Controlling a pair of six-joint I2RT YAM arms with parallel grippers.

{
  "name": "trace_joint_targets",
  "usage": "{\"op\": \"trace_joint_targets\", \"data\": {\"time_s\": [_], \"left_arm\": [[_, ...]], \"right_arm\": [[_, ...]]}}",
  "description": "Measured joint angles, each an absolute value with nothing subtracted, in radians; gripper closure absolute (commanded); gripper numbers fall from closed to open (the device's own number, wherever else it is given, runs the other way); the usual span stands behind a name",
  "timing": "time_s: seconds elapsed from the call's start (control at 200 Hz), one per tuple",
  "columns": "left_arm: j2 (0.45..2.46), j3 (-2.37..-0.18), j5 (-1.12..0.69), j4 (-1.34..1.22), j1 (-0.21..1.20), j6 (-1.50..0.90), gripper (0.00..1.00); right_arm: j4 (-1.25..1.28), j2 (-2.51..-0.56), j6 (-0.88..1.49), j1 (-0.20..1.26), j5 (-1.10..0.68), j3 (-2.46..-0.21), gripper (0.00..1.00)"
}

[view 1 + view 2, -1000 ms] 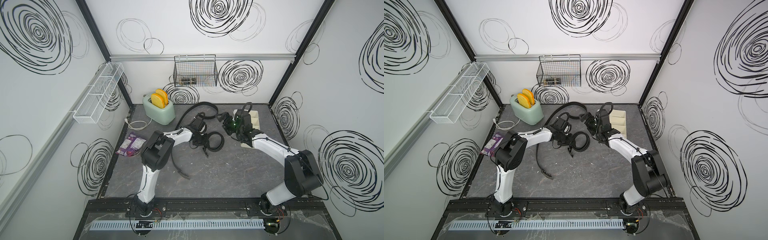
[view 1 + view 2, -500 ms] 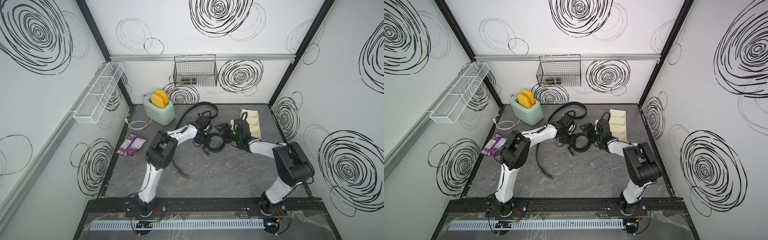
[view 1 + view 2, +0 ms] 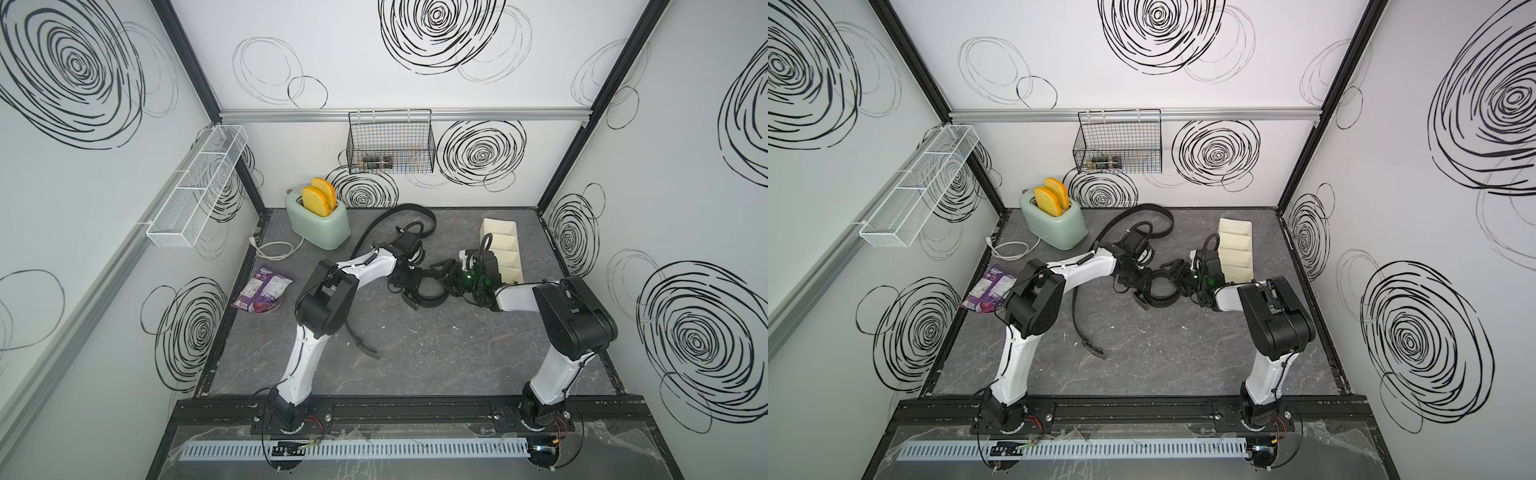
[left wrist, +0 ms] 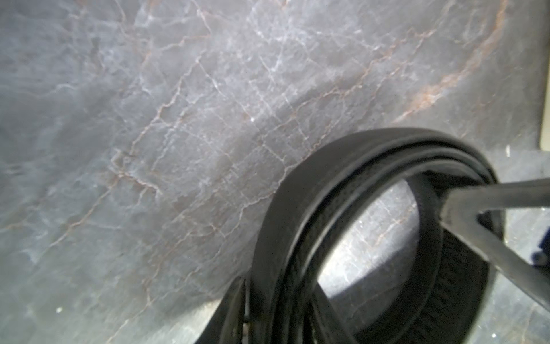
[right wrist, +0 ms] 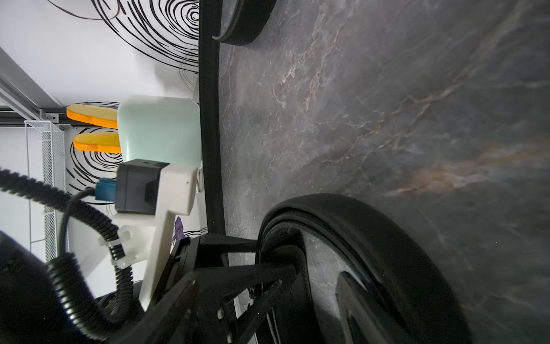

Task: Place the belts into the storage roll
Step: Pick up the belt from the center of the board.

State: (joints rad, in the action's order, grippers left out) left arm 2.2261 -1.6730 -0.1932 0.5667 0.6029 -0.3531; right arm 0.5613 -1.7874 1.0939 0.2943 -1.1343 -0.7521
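A black belt wound into a loose coil (image 3: 432,296) (image 3: 1160,300) lies mid-table between both grippers. My left gripper (image 3: 409,286) (image 4: 276,321) straddles the coil's left wall, and a slim gap shows beside one finger (image 4: 230,312). My right gripper (image 3: 446,279) meets the coil's right side with one finger (image 5: 357,306) inside the ring against the inner wall. Its other finger is outside the coil. A second belt (image 3: 365,237) runs uncoiled from the back, under the left arm, to the front. The cream storage roll (image 3: 509,272) stands just behind the right gripper.
A mint toaster (image 3: 318,224) with orange toast stands at the back left, with its cord beside it. A purple snack packet (image 3: 262,289) lies by the left edge. A black wire basket (image 3: 390,149) and a white mesh shelf (image 3: 195,187) hang on the walls.
My right gripper came from beside the storage roll over to the coil and narrowed its jaws. The left gripper's jaws loosened on the coil wall.
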Motion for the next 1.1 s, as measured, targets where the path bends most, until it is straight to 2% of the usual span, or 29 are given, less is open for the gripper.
{"op": "trace_joint_targets", "data": {"time_s": [0.2,0.435,1.101], "left_arm": [[2.228,-1.674,-0.194,0.567,0.603,-0.348,0.69],[2.229,-1.676,-0.194,0.567,0.605,-0.343,0.71],[2.230,-1.684,-0.167,0.562,0.614,-0.333,0.71]], "right_arm": [[0.409,-1.810,1.032,0.295,-1.123,-0.844,0.30],[0.212,-1.849,1.022,0.308,-1.068,-0.980,0.28],[-0.010,-1.975,1.287,0.361,-0.908,-1.226,0.26]]}}
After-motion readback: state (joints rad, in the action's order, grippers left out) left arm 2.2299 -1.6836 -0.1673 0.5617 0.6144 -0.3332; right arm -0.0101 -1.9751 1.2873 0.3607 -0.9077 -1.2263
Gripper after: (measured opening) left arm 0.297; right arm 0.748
